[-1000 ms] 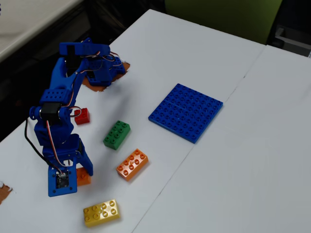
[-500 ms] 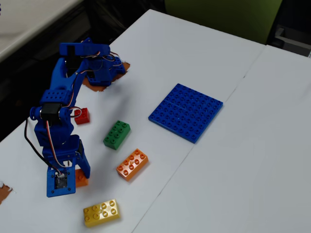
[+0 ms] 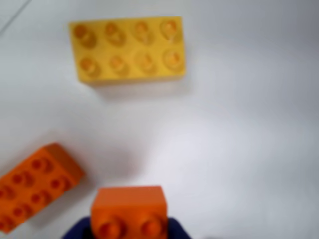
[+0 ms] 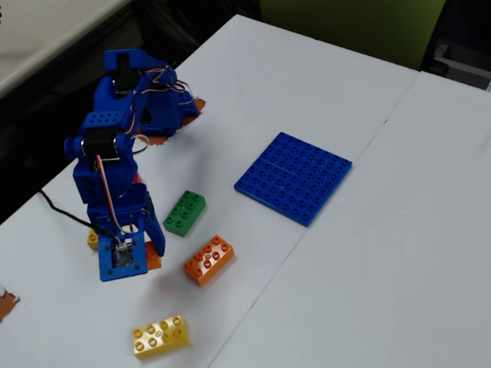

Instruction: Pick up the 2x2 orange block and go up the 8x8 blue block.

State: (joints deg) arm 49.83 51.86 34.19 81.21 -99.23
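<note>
The 2x2 orange block sits between my gripper's dark blue fingers at the bottom edge of the wrist view, studs facing the camera. In the fixed view the gripper is shut on the orange block, which seems to hang just above the table, left of the long orange brick. The 8x8 blue block lies flat well to the right and further back, with nothing on it.
A long orange brick, a yellow eight-stud brick and a green brick lie near the gripper. A small yellow brick peeks out left of the arm. The table's left edge is close.
The arm has risen and swung right and toward the back of the table, carrying the small orange block off its spot. A small yellow brick now shows behind the arm.
</note>
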